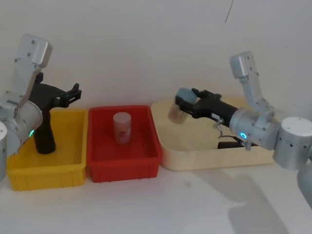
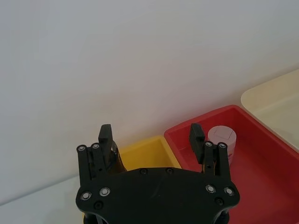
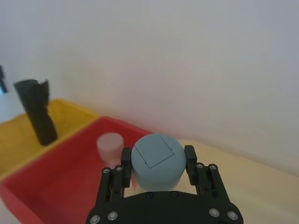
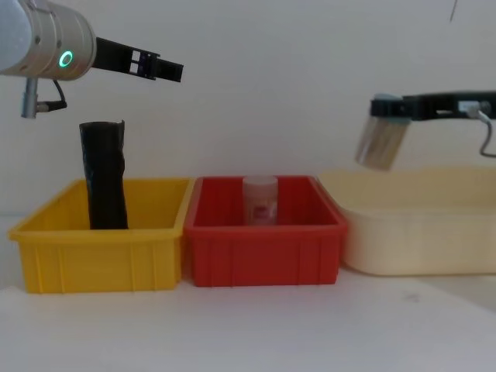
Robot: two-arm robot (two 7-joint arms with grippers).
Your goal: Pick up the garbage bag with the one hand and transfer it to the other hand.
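Note:
My left gripper (image 1: 74, 92) hangs open in the air above the yellow bin (image 1: 73, 168), nothing between its fingers (image 2: 105, 135). My right gripper (image 1: 184, 103) is shut on a grey-lidded translucent jar (image 3: 156, 158) and holds it above the left end of the cream tray (image 1: 168, 161). A dark shape (image 1: 229, 145) lies in that tray under my right arm, mostly hidden; I cannot tell whether it is the garbage bag. A wrinkly black roll (image 4: 105, 178) with no label showing stands upright in the yellow bin.
The red bin (image 4: 263, 248) sits between the yellow bin and the cream tray, with a pale pink-labelled jar (image 4: 260, 199) upright in it. A white wall rises close behind the bins. Bare white table lies in front of them.

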